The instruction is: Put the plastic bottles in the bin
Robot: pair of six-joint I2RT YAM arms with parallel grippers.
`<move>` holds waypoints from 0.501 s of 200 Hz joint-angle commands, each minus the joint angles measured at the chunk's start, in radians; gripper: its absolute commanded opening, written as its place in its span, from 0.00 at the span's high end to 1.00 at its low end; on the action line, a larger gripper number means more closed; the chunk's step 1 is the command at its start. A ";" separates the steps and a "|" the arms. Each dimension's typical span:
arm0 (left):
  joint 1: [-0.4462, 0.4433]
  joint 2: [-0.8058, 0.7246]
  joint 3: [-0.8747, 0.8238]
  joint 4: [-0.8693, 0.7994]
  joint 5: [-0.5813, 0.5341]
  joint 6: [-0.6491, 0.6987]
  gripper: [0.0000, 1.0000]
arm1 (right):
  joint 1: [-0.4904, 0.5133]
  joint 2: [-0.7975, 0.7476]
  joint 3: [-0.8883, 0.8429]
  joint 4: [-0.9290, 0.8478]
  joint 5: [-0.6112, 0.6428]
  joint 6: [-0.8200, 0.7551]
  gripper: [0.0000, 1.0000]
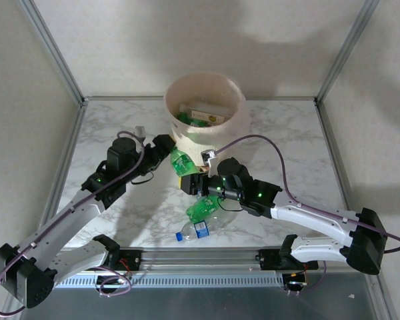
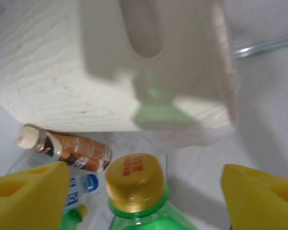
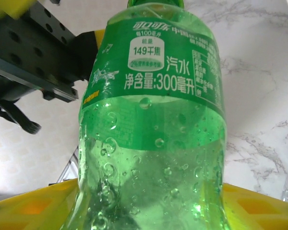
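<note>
Top view: green bottle (image 1: 182,162) centre frame, just below bin (image 1: 207,137). At its cap end, left gripper (image 1: 167,148), pads (image 2: 29,196) spread wide, clear of it. Lower body: right gripper (image 1: 193,181), pads (image 3: 33,206) apparently pressed on both sides, edges blurred. Also a second green bottle (image 1: 203,208) and clear bottle (image 1: 195,230), lower centre.

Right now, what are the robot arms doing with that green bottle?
The right claw grips a green bottle by its lower end, and the left claw stands open around its gold cap, just beside the bin. A few bottles lie in the bin; more bottles wait on the table.
</note>
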 commanded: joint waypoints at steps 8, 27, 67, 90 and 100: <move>0.002 -0.049 0.113 -0.086 -0.123 0.085 0.00 | 0.007 -0.030 0.103 -0.058 0.081 -0.060 0.42; 0.006 -0.079 0.148 -0.136 -0.198 0.132 0.00 | 0.008 -0.022 0.194 -0.122 0.145 -0.103 0.42; 0.008 -0.131 0.131 -0.200 -0.282 0.224 0.01 | -0.055 0.032 0.455 -0.291 0.296 -0.161 0.42; 0.006 -0.165 0.062 -0.182 -0.264 0.273 0.03 | -0.122 0.107 0.602 -0.373 0.316 -0.188 0.42; 0.002 -0.171 0.038 -0.179 -0.255 0.292 0.05 | -0.153 0.146 0.653 -0.397 0.308 -0.197 0.42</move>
